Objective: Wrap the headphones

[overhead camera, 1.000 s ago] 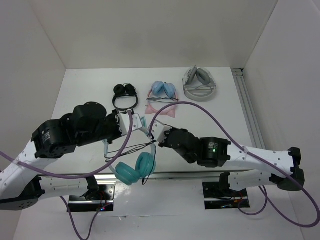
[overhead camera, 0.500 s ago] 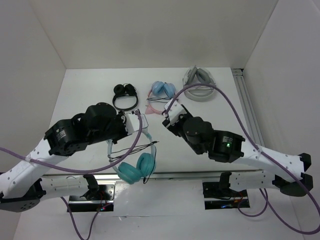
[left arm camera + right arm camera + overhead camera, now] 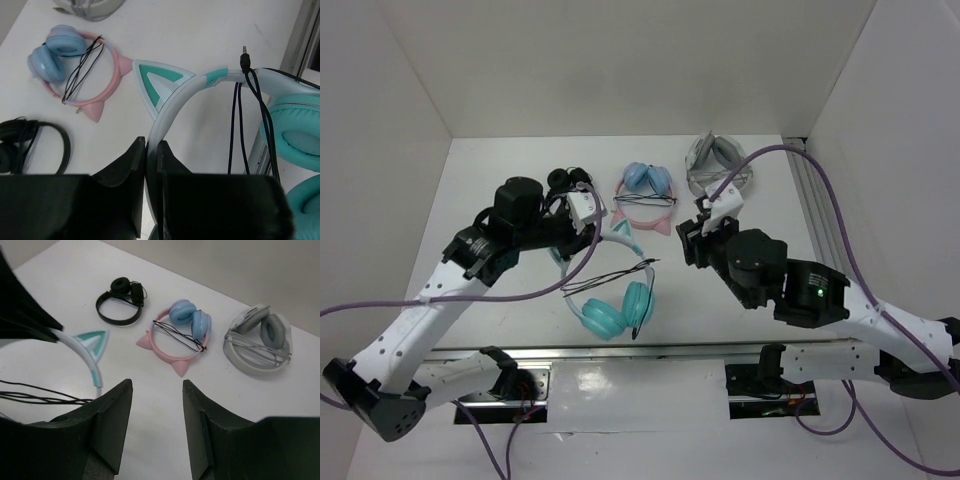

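**Left pincer** [image 3: 151,150]: clamped on the headband of the headphones [image 3: 618,300]. They are held over the near-centre table [image 3: 490,175], cups lowest; whether the cups rest on it is unclear. The black cable [image 3: 239,120] is looped over the band, plug end free.

**Right pincer** [image 3: 156,386]: jaws apart, empty, just right of the band.

**Risk:** the loops could slide off if the band tilts, since nothing pins the plug.

**Room:** bare table to the left. The far side holds the black pair [image 3: 120,307], pink pair [image 3: 182,312] and grey pair [image 3: 272,330]. A rail [image 3: 815,215] bounds the right edge.
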You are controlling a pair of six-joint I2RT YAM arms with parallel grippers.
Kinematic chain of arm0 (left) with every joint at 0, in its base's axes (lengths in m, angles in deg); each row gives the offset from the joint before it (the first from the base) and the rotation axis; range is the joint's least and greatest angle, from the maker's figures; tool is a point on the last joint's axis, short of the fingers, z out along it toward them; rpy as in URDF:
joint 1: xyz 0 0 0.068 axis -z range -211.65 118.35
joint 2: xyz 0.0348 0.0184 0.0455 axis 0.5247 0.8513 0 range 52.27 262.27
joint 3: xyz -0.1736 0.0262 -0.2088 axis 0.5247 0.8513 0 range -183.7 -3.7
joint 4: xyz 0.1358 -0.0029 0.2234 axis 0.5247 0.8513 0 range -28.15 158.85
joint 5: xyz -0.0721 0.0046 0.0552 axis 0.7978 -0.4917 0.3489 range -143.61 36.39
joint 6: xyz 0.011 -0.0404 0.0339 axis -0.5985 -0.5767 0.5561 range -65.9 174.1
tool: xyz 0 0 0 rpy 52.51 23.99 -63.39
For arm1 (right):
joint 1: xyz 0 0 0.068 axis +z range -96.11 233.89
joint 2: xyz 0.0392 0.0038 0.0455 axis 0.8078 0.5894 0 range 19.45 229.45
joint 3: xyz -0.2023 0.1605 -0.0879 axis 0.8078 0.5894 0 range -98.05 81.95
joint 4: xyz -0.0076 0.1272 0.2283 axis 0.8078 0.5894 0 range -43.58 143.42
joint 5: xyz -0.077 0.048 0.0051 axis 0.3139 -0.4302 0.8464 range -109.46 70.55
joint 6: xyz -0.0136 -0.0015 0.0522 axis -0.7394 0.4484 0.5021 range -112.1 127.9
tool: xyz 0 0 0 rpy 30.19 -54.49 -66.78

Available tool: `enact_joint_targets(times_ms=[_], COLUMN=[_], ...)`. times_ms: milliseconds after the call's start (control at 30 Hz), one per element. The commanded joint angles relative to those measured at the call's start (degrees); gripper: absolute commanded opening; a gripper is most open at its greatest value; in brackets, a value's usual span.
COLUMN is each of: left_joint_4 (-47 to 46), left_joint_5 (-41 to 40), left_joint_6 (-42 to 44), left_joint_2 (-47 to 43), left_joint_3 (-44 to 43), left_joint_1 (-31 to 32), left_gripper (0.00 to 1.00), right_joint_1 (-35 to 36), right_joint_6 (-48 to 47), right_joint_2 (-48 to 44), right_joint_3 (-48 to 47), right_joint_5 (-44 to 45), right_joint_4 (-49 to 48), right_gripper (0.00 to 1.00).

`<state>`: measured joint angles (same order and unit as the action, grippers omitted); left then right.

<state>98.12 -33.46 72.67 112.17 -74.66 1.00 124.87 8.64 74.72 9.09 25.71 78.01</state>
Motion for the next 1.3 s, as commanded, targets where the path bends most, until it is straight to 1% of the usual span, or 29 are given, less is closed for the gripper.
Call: enact_joint_targets(times_ms=[0,33,67,133,167,200,233,267,300,333,367,433,533,700,767,833,900,1067,1167,1200,1267], left_joint_4=[-19.0,-21.3,-25.3,-27.9,-29.0,-29.6,-29.6,-28.3,-26.9,-26.0,-25.5,-24.7,-25.3,-29.5,-29.5,-27.4,-26.8,-28.9,-25.5,-23.9,-23.9], left_joint_5=[17.5,20.9,22.3,24.8,26.3,28.9,32.1,33.5,34.8,37.1,37.1,36.0,35.4,37.0,37.0,37.8,37.8,37.2,37.8,37.8,37.8], left_joint_6=[-3.8,-4.4,-4.4,-3.8,-3.3,-2.1,-0.8,0.1,0.1,2.5,3.0,5.2,5.9,5.3,5.3,5.9,6.4,5.9,6.5,7.0,6.4], left_joint_2=[3.9,5.5,7.2,13.3,15.6,18.0,23.1,25.7,28.1,30.3,33.8,36.6,41.4,48.0,51.5,55.0,56.5,59.1,61.6,62.1,62.6], left_joint_3=[3.5,5.1,5.7,5.7,5.7,4.7,2.1,0.3,-1.4,-4.2,-5.1,-7.4,-8.9,-8.9,-9.5,-11.6,-12.1,-12.6,-15.3,-15.3,-16.1], left_joint_1=[-4.2,-5.0,-6.0,-6.9,-8.8,-10.0,-10.9,-12.7,-12.7,-13.4,-13.4,-12.8,-12.8,-12.2,-12.2,-11.6,-10.6,-10.6,-10.6,-10.6,-10.6], left_gripper=[0.00,0.00,0.00,0.00,0.00,0.00,0.00,0.00,0.00,0.00,0.00,0.00,0.00,0.00,0.00,0.00,0.00,0.00,0.00,0.02,0.07], right_joint_1=[-0.1,-0.1,-0.1,-0.1,-0.1,-0.1,-0.1,-0.1,-0.1,-0.1,-0.1,-0.1,-0.1,-0.1,-0.1,-0.1,-0.1,-0.1,-0.1,-0.1,-0.1], right_joint_6=[4.7,4.7,5.3,5.9,5.9,5.9,5.9,5.9,5.9,5.9,5.9,5.3,4.8,5.3,5.3,5.3,5.3,5.3,5.3,5.3,5.3], right_joint_2=[-2.4,-3.0,-3.0,-3.0,-3.5,-4.1,-4.1,-4.9,-4.9,-4.9,-4.9,-4.9,-5.5,-8.9,-10.5,-11.2,-11.2,-10.6,-10.1,-10.1,-10.1], right_joint_3=[-2.3,-2.3,-2.3,-2.3,-2.3,-2.3,-2.3,-1.8,-1.8,-2.4,-2.4,-3.6,-3.6,-2.3,-2.3,-2.3,-2.3,-2.8,-2.3,-1.7,-1.7], right_joint_5=[-1.6,-2.4,-3.3,-4.2,-4.7,-4.7,-5.3,-5.4,-5.4,-5.4,-5.4,-5.4,-6.2,-6.2,-5.5,-5.5,-6.1,-7.1,-7.1,-7.1,-7.1], right_joint_4=[1.5,1.5,2.0,2.5,3.4,3.4,3.4,3.4,3.4,4.1,4.6,5.4,6.6,8.0,8.6,9.2,9.2,9.7,9.1,9.1,8.6], right_gripper=[0.52,0.52,0.52,0.52,0.52,0.52,0.52,0.52,0.53,0.53,0.53,0.53,0.53,0.53,0.53,0.53,0.53,0.53,0.53,0.53,0.53])
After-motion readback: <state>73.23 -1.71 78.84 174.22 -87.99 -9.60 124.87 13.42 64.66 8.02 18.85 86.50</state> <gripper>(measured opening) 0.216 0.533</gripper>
